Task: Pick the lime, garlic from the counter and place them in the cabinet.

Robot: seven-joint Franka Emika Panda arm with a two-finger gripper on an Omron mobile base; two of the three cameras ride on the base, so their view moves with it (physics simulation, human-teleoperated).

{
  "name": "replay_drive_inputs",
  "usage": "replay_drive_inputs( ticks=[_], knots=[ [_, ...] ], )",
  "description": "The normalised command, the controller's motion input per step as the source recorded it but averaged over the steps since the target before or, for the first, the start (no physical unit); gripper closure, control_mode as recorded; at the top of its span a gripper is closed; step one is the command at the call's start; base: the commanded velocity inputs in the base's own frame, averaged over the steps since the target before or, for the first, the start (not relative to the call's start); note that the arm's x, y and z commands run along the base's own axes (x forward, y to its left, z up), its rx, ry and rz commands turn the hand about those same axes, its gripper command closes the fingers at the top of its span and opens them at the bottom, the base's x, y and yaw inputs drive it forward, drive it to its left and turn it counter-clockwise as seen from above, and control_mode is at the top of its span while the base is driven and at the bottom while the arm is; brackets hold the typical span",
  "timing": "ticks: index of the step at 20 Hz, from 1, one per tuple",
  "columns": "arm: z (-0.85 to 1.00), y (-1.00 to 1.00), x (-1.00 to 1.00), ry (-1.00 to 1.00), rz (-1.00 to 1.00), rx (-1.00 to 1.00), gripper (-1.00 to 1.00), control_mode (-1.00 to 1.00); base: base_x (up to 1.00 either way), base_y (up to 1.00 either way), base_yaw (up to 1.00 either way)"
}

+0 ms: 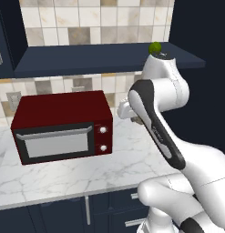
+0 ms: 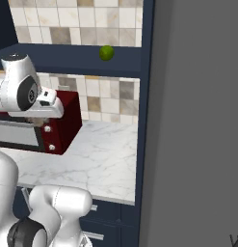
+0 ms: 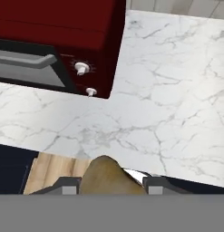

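The gripper (image 3: 105,189) has its fingers (image 3: 65,186) closed on the garlic (image 3: 106,176), a tan-brown lump wedged between the two dark tips in the hand view. Beyond the fingers lies the counter (image 3: 168,99), bare veined marble, with its near edge and a strip of wooden floor (image 3: 52,170) just past the tips. Ahead and to one side of the fingers stands the red microwave (image 1: 63,125), its two white knobs (image 3: 81,69) facing out; it sits on the counter near the hand, close enough to crowd that side. Well above the fingers, the lime (image 2: 106,52) rests on the shelf board of the cabinet (image 1: 86,59), near its right end, about midway between its front edge and the tiled back wall (image 2: 67,19).
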Motion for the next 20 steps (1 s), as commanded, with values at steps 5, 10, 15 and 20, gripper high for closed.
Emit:
replay_drive_inputs(
  ticks=[5,10,15,20],
  knots=[
    [0.5,0.0,0.0,-0.36,0.0,0.0,1.0,-1.0,0.0,0.0,0.0],
    [0.41,0.0,0.0,-0.42,0.0,0.0,1.0,-1.0,0.0,0.0,0.0],
    [0.46,0.0,0.0,-0.32,0.0,0.0,1.0,-1.0,0.0,0.0,0.0],
    [0.54,0.0,0.01,-0.21,0.0,0.0,1.0,-1.0,0.0,0.0,0.0]
  ],
)
